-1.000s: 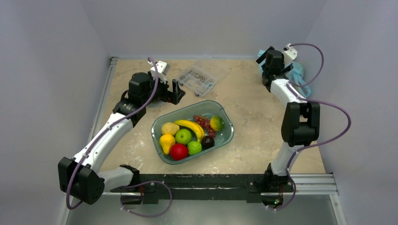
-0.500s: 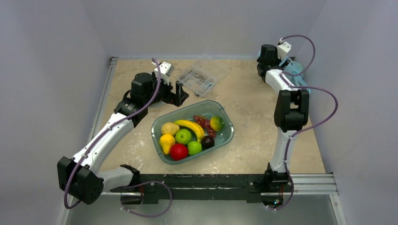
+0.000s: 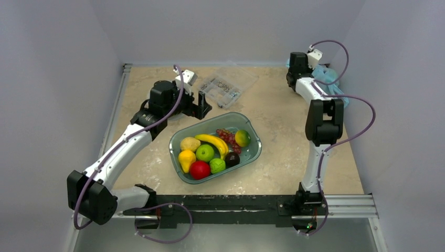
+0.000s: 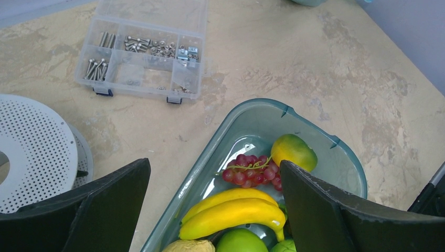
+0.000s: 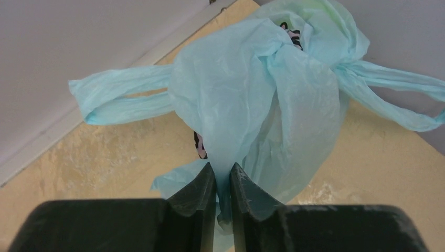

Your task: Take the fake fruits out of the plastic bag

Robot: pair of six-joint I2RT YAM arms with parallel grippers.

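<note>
The light-blue plastic bag [image 3: 329,76] lies crumpled in the far right corner, handles spread out; in the right wrist view the plastic bag [image 5: 252,100] shows a bit of dark print, and no fruit shape shows through it. My right gripper [image 5: 222,181] is shut on a fold at its near edge. A green-and-orange mango-like fake fruit [image 3: 242,138] [image 4: 294,151] lies in the teal tray [image 3: 178,137], with a dark round fruit [image 3: 232,159] nearer the front. My left gripper [image 3: 198,106] [image 4: 213,164] hangs open over the tray's far rim, holding nothing.
The tray [image 4: 210,152] also holds a banana [image 4: 236,210], grapes [image 4: 254,170], a yellow pear [image 3: 186,159], a red apple [image 3: 199,169] and a light-green apple [image 3: 205,153]. A clear box of screws [image 3: 225,86] [image 4: 141,52] sits behind it. Walls close in on the bag.
My right gripper moved lower in the far corner and closed from wide open onto the bag. The left gripper drifted slightly right, staying open.
</note>
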